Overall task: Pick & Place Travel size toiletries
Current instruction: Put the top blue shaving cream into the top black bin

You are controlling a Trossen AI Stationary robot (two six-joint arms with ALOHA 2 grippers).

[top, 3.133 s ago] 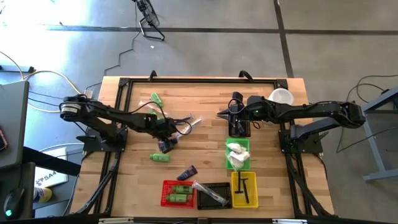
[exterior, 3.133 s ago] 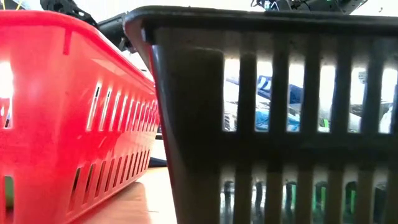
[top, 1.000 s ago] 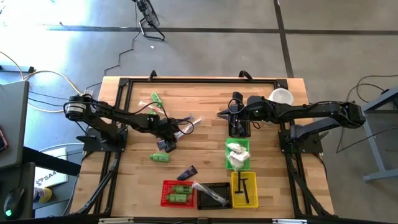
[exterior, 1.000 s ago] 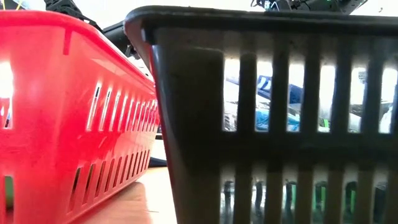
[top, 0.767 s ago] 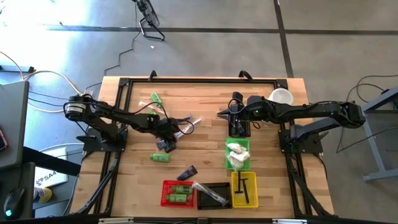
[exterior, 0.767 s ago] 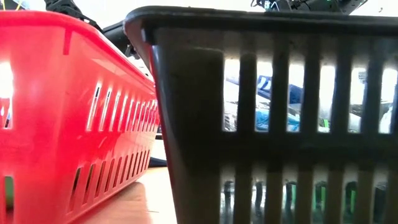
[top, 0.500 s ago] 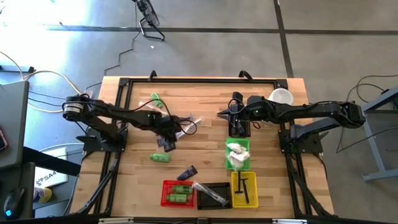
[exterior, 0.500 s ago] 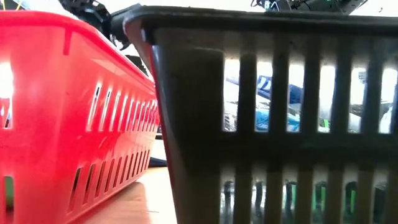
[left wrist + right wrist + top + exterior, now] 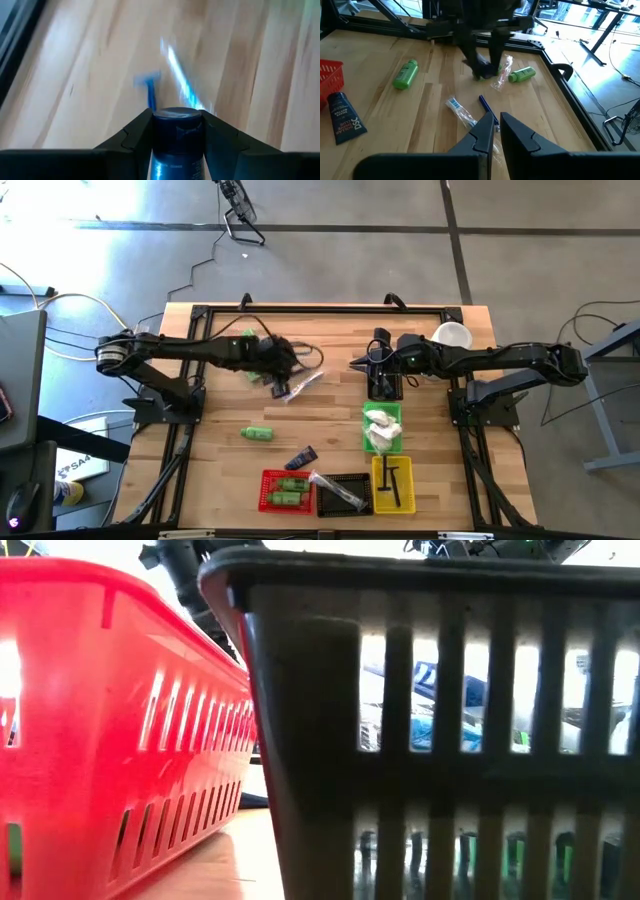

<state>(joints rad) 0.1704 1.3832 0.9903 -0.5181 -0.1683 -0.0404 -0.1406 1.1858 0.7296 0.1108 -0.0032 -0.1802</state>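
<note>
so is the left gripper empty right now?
No, the left gripper is shut on a dark navy tube, seen clamped between its fingers in the left wrist view.

Left pincer gripping, raised; right pincer nearly closed, waiting.

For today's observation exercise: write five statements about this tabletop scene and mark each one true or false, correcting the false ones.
1. The left tool grips a dark navy tube. True.
2. The red basket holds green bottles. True.
3. The right tool holds a comb. False: it is shut on nothing.
4. The green basket is filled with toothbrushes. False: white packets lie in it.
5. The white cup stands beside the red basket. False: it stands at the table's far right corner.
</note>
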